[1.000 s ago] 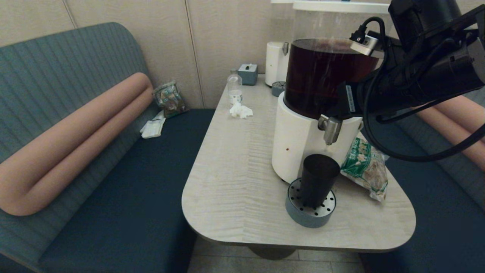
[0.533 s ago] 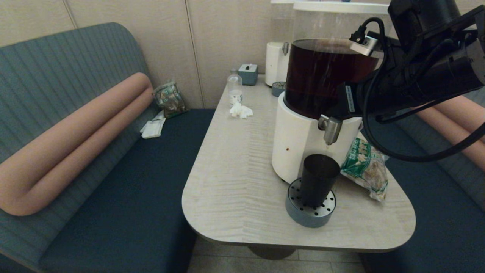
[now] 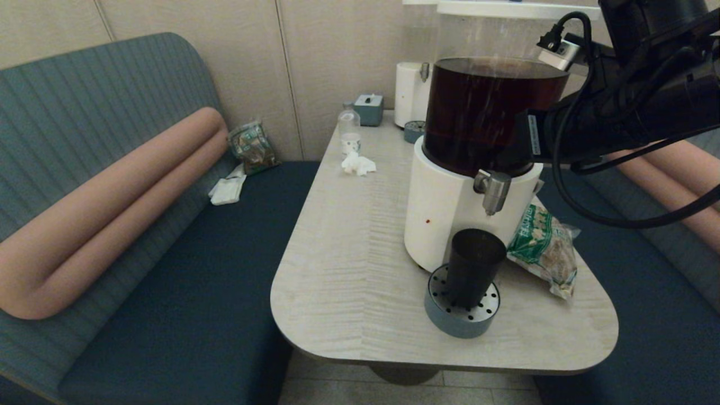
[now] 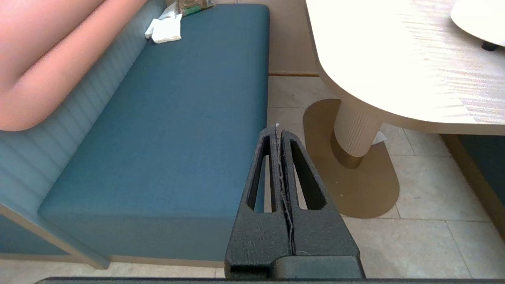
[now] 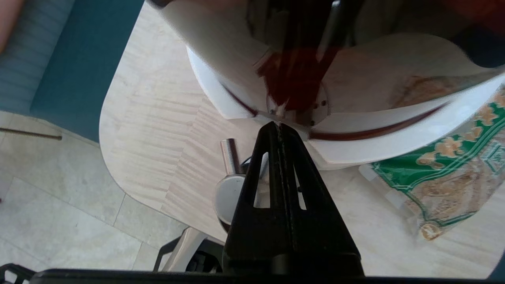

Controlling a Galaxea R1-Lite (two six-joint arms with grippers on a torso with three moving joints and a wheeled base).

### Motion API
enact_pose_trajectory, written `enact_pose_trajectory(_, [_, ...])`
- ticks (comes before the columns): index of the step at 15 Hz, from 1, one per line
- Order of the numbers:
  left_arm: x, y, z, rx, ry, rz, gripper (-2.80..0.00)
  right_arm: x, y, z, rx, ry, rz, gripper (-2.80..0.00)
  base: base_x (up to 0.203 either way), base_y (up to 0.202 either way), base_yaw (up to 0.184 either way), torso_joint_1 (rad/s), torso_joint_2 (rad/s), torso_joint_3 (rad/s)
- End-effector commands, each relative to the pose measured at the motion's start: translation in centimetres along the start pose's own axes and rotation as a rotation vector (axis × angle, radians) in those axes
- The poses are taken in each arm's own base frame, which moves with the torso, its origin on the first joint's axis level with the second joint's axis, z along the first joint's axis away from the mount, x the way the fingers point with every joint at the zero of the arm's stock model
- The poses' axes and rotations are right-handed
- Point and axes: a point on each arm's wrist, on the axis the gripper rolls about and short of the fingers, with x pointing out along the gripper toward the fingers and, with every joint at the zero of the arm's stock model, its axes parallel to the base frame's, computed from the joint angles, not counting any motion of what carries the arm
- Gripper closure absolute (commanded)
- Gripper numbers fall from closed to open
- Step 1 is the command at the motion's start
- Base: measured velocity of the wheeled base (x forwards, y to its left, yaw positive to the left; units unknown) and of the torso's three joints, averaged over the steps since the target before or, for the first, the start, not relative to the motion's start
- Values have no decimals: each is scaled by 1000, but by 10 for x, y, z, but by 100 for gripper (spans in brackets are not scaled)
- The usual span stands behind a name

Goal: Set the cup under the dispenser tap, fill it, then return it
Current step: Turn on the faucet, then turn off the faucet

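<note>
Right arm has pulled back & up from a sec ago; right gripper (image 5: 278, 128) fingers pressed together, empty, just above the dispenser tap (image 3: 494, 191). Cup (image 3: 473, 264) hasn't moved, upright on the perforated drip tray (image 3: 461, 318) under the tap. Left gripper (image 4: 277, 132) closed, parked low by the blue bench (image 3: 185, 281). Snack bag (image 3: 544, 247) beside the dispenser on the pale wood table (image 3: 349, 253); beige wall panels.

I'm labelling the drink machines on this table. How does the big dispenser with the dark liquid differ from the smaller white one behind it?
The big dispenser stands near the table's front; the smaller white dispenser stands far back by the wall. The big dispenser's clear tank holds dark brown liquid; the smaller one shows none. The cup sits on the big dispenser's drip tray; the smaller one's tray holds nothing. Both have white bases.
</note>
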Motion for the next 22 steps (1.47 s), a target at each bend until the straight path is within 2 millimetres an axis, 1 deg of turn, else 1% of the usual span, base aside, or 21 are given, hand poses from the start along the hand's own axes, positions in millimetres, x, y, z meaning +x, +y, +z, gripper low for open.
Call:
enact_pose_trajectory(1, [0,0,0,-1,1,0,0,-11,-4,2,7,-21,-8,0,0,0,0,0,0,0])
enact_pose_trajectory(4, [0,0,0,-1,-1,0,0,-23,-7,-3,6,-20,-13,0,0,0,0,0,0,0])
enact_pose_trajectory(5, [0,0,0,-1,-1,0,0,-23,-7,-3,6,-20,-13,0,0,0,0,0,0,0])
enact_pose_trajectory(6, [0,0,0,-1,-1,0,0,-30,-8,-6,7,-22,-15,0,0,0,0,0,0,0])
enact_pose_trajectory(8, [0,0,0,-1,-1,0,0,-60,-12,-16,11,-41,-16,0,0,0,0,0,0,0])
enact_pose_trajectory(10, [0,0,0,-1,1,0,0,-94,-17,-32,15,-66,-16,0,0,0,0,0,0,0])
enact_pose_trajectory(13, [0,0,0,-1,1,0,0,-152,-35,-61,35,-143,-65,0,0,0,0,0,0,0])
enact_pose_trajectory(14, [0,0,0,-1,-1,0,0,-168,-43,-74,43,-168,-102,0,0,0,0,0,0,0])
enact_pose_trajectory(16, [0,0,0,-1,-1,0,0,-196,-52,-106,47,-226,-161,0,0,0,0,0,0,0])
enact_pose_trajectory(17, [0,0,0,-1,-1,0,0,-209,-53,-123,37,-265,-174,0,0,0,0,0,0,0])
enact_pose_trajectory(20, [0,0,0,-1,1,0,0,-247,-50,-187,-26,-400,-228,0,0,0,0,0,0,0])
enact_pose_trajectory(22, [0,0,0,-1,-1,0,0,-260,-45,-229,-77,-476,-259,0,0,0,0,0,0,0])
